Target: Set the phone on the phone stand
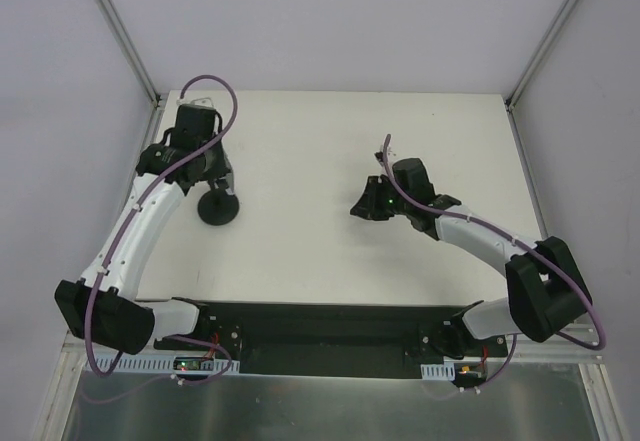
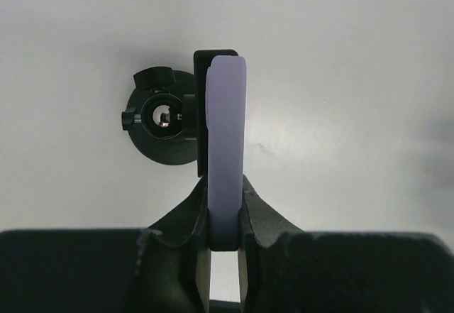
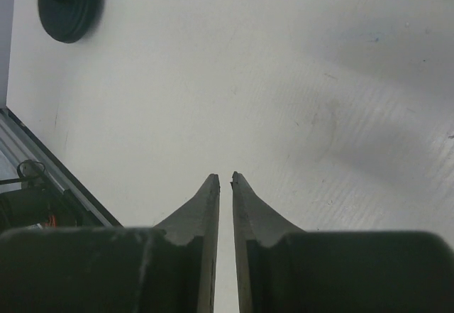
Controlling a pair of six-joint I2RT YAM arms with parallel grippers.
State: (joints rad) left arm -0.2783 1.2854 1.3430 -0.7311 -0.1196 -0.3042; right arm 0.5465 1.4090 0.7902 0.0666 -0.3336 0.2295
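The phone [image 2: 225, 135] is being held edge-on, so only its thin pale rim is showing in the left wrist view. It is running from between the left claw [image 2: 225, 185] out toward the phone stand [image 2: 159, 132]. That claw is pinching the phone's near end, with its dark fingers [image 2: 259, 213] pressing on both flat faces.

The phone's far half is lying just beside the stand's top, to the right of it in this view. A small black bracket [image 2: 216, 57] is showing around the phone's far tip. Whether the phone is actually seated in the bracket or only crossing in front of it cannot be told. From above, the phone itself is hiding under the left claw [image 1: 213, 176].

The stand [image 1: 218, 209] is sitting on the white bench [image 1: 300, 151] in its left half — roughly midway between the far and near edges. Its round disc base is resting flat and the left claw is hanging just beyond its far edge.

The right claw [image 3: 225, 182] is hovering well apart from all this, over the right half of the bench [image 1: 362, 206]. Its two fingers are standing parted by only a thin slit, with nothing between them — bare bench is showing through the gap. In the right wrist view the stand's disc [image 3: 69, 4] is sitting far off at the upper left corner.

Purple cables [image 1: 225, 96] are looping along both arms.
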